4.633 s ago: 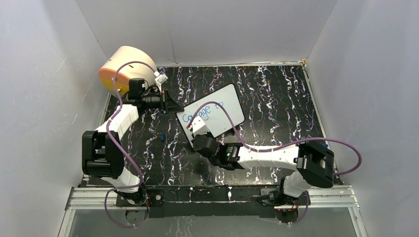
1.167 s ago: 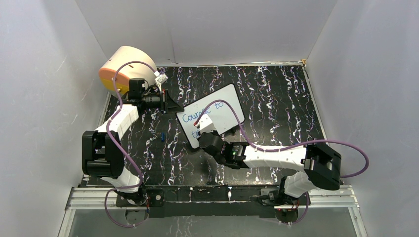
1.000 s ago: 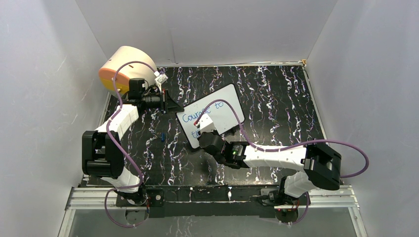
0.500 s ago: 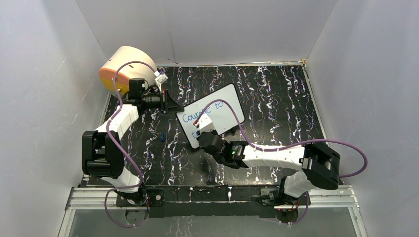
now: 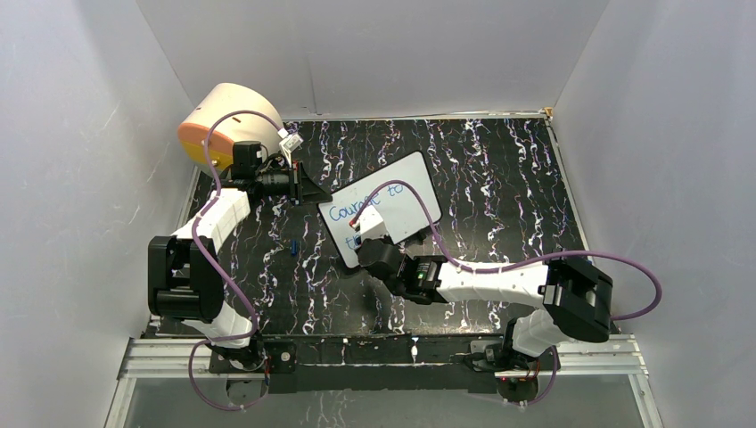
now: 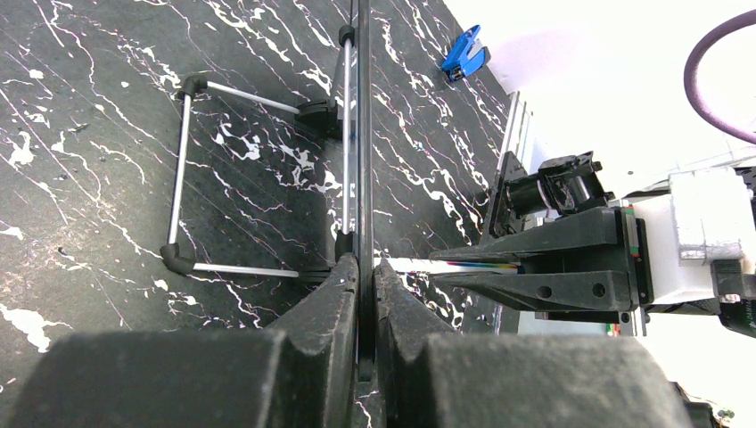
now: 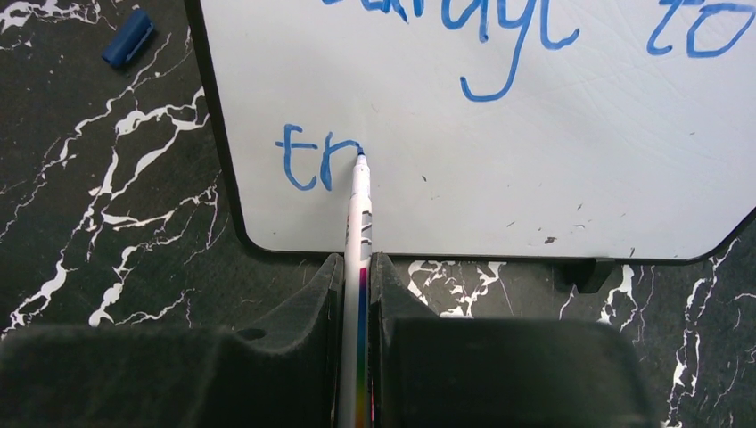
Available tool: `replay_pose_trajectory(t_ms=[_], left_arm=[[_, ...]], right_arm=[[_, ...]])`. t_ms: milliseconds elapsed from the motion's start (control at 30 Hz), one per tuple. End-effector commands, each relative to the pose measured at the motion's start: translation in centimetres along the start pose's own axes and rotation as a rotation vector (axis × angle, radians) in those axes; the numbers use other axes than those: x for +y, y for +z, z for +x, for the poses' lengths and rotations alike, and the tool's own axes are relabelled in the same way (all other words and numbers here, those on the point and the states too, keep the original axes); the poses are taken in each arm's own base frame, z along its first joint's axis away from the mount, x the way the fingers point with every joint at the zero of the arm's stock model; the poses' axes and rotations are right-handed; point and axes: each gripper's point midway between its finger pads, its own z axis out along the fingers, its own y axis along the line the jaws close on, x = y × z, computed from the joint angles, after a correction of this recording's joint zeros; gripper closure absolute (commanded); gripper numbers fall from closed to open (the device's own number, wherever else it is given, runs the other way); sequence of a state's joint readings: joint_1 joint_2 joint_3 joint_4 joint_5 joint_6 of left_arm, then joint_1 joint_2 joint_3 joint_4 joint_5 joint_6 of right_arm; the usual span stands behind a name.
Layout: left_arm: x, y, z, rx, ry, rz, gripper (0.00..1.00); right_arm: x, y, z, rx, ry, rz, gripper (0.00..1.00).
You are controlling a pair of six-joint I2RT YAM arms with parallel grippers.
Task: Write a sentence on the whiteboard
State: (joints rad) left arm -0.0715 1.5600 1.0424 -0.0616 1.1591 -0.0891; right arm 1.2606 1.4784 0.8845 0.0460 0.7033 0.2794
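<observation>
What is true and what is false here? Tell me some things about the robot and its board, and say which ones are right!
1. The right end effector holds a marker. True.
2. The marker's tip sits on the whiteboard, at the end of "tr". True.
3. The writing is red. False: it is blue.
4. The left end effector is open, away from the whiteboard. False: it is shut on the whiteboard's edge.
5. The cap lies on the whiteboard. False: it lies on the table beside it.
6. A cream-and-orange drum stands at the table's far left corner. True.
</observation>
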Motion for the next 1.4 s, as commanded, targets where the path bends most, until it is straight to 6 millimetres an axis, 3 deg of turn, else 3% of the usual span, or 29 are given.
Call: replay_pose_trajectory(t_ms=[0,267,1033,1367], left_arm=[[1.7,0.4,1.5,0.038,-0.045,-0.076,1.0],[1.6,0.3,1.5,0.036,-0.042,-0.076,1.0],[1.8,0.3,1.5,0.037,-0.046,-0.078,1.0],[1.8,0.4,1.5,0.038,-0.047,-0.077,1.0]], right_arm=[[-0.9,-0.3,0.8,0.018,0.019,0.023,1.0],[-1.1,-0.4,1.0,0.026,0.021,0.034,1.0],[-2.1,-0.6,-2.2,-0.075,0.058,0.06,1.0],[-1.9,-0.1,-2.3,-0.071,0.057,0.052,1.0]])
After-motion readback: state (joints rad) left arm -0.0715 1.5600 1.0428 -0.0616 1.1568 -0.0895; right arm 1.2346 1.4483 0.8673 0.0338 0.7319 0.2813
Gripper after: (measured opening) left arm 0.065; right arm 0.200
